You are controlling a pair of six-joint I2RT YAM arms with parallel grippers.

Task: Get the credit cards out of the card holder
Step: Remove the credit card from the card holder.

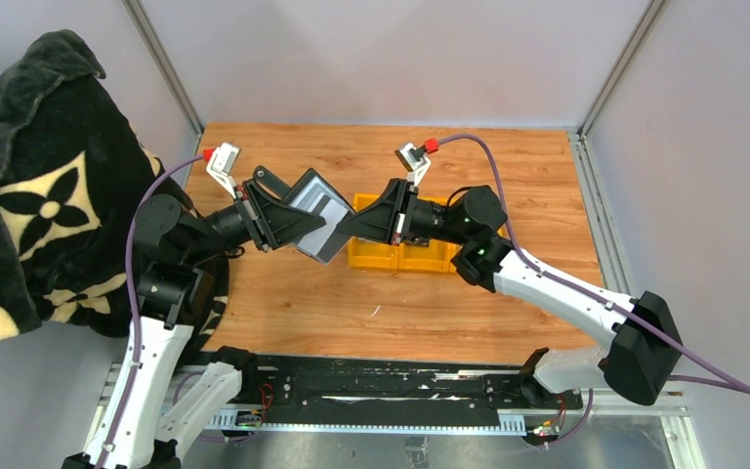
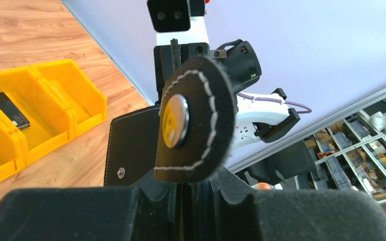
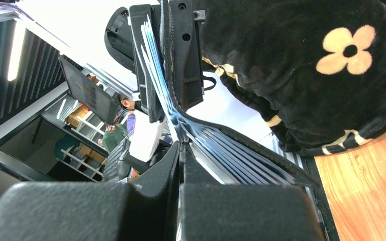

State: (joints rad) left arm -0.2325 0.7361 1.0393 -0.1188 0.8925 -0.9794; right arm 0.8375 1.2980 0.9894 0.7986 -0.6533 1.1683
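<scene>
Over the wooden table (image 1: 371, 303), both arms meet in mid-air near its middle, and a big black blanket (image 1: 39, 195) with cream flower shapes hangs at the left side. Under the meeting point sits a row of yellow bins (image 1: 400, 256).

The left gripper (image 1: 295, 217) has its fingers drawn in narrow and clamped on the card holder (image 2: 130, 145), holding it up off the table, above the wood just left of the bins. The black leather body is stitched in white along its edge. The right gripper (image 3: 181, 150) comes in from the other side, its fingers pressed tight together, pinching the edge of the credit cards (image 3: 231, 158). They are thin silvery-grey cards, fanned out but with their far ends inside the holder.

The rounded strap tab (image 2: 191, 120) sticks out toward the left wrist camera, its metal snap (image 2: 175, 121) showing. A small black block (image 2: 10, 111) lies in one bin.
</scene>
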